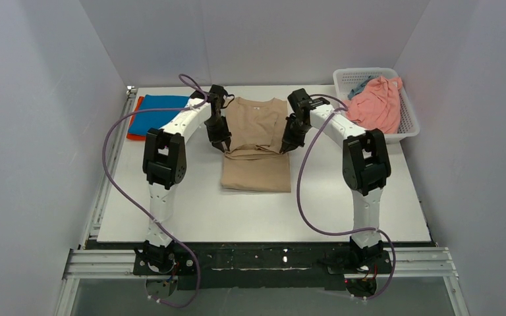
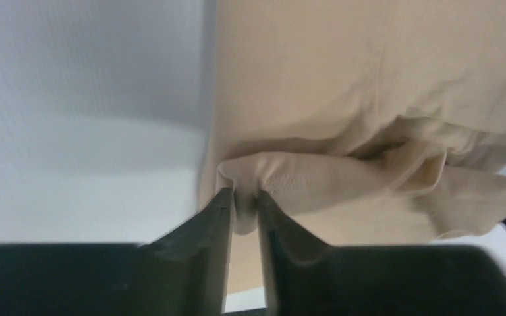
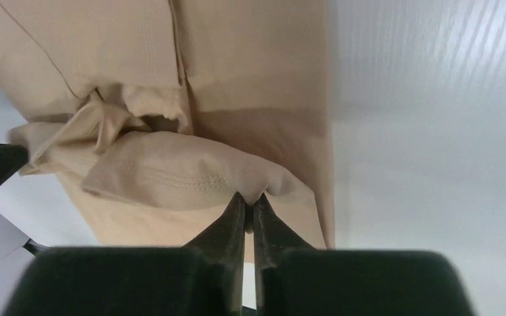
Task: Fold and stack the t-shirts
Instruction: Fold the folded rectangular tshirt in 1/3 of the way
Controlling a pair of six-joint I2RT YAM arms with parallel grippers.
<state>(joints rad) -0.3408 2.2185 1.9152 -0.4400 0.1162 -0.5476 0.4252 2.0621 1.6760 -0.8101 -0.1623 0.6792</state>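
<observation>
At far left of the table (image 1: 369,210) we log a folded blue shirt (image 1: 165,107) lying on an orange-red shirt (image 1: 134,130), of which only the left edge shows.

Next comes the left gripper (image 1: 224,146), at the left edge of the beige shirt (image 1: 257,174). In its wrist view the fingers (image 2: 212,227) stand a narrow gap apart, with a bunched fold of beige cloth pinched between them.

The beige shirt lies mid-table, collar toward the far side and near half flat. A raised ridge of cloth crosses its middle between the two grippers.

The right gripper (image 1: 283,146) is at the shirt's right edge. Its fingers (image 3: 227,227) are almost together, nipping a thin fold of beige cloth next to a stitched hem.

At the far right corner sits a white basket (image 1: 408,131) holding a heaped pink shirt (image 1: 375,105). A bit of grey-blue shirt (image 1: 358,88) shows at the heap's far left.
</observation>
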